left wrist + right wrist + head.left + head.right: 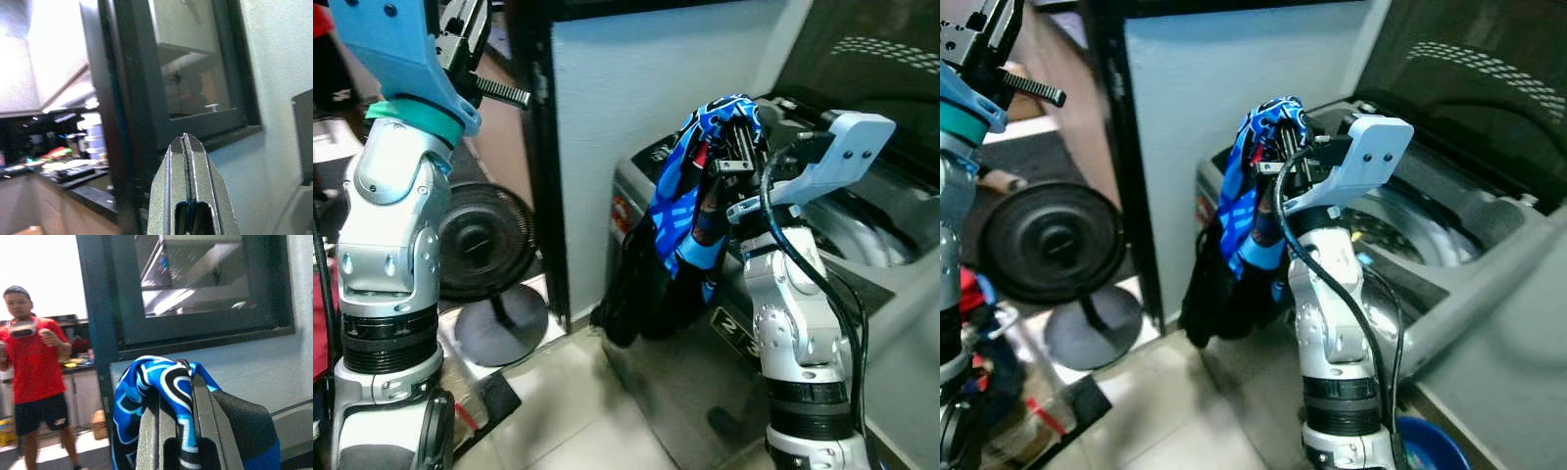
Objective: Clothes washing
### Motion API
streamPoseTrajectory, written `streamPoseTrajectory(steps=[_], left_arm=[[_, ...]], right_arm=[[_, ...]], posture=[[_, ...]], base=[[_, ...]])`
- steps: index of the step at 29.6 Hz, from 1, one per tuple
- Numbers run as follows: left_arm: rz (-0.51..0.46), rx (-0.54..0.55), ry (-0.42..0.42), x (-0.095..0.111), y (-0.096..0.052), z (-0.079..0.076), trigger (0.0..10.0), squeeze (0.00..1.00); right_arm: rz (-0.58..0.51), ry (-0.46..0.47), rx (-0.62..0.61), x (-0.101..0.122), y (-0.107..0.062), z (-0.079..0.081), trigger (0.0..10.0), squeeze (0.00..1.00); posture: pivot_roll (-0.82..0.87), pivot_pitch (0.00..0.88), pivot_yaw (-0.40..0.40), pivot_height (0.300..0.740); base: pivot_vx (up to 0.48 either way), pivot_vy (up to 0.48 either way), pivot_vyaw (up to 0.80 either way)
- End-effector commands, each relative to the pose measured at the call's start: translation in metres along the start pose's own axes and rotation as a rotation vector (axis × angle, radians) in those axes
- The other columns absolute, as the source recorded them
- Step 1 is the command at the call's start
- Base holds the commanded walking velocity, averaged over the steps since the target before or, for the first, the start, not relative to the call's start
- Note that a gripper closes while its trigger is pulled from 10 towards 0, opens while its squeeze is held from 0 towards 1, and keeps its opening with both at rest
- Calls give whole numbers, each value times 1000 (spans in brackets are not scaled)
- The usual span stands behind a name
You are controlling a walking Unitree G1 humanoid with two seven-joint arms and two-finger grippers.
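A blue, black and white patterned garment (683, 211) hangs from my right gripper (736, 147), which is shut on it beside the left rim of the top-loading washing machine (862, 245). The cloth drapes down past the machine's front corner toward the floor. In the right wrist view the garment (161, 387) is folded over the closed fingers (205, 431). The machine's lid is up and its drum (1400, 220) lies open to the right of the gripper. My left gripper (185, 147) is raised high at the left, shut with nothing in it.
A black floor fan (475, 240) stands on the tiles left of the machine, by a dark door frame (543, 147). A person in a red shirt (34, 357) stands beyond the doorway. A blue basin (1430, 446) sits low by my right arm.
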State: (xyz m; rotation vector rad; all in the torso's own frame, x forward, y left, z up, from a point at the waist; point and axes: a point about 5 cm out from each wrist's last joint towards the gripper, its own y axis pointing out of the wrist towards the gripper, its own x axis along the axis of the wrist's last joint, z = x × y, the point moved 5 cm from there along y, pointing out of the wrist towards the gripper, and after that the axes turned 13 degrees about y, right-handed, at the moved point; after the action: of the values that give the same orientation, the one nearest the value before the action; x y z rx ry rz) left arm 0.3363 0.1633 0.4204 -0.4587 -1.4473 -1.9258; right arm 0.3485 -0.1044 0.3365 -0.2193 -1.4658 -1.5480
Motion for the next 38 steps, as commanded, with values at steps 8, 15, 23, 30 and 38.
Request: streamPoseTrajectory(steps=[8,15,23,30,38], left_arm=[[26,-11,-45,-5,-6,-11,10000,0],[15,9,-40,-2,-2,-7,10000,0],[26,12,-36,-4,-3,-7,10000,0],[36,19,-38,-6,-4,-6,10000,0],[46,26,-35,-8,-5,-5,10000,0]], right_arm=[[-116,-65,19,45,8,1,10000,0],[-96,-56,20,39,8,2,10000,0],[-72,-54,13,33,6,1,10000,0],[-46,-49,5,27,5,-1,10000,0],[-34,-50,0,24,5,-3,10000,0]], posture=[[55,0,-2,740],[57,0,-5,740],[62,0,-8,740],[63,0,-8,740],[65,0,-12,740]], base=[[0,0,-800],[0,0,-800],[0,0,-800],[0,0,-800],[0,0,-800]])
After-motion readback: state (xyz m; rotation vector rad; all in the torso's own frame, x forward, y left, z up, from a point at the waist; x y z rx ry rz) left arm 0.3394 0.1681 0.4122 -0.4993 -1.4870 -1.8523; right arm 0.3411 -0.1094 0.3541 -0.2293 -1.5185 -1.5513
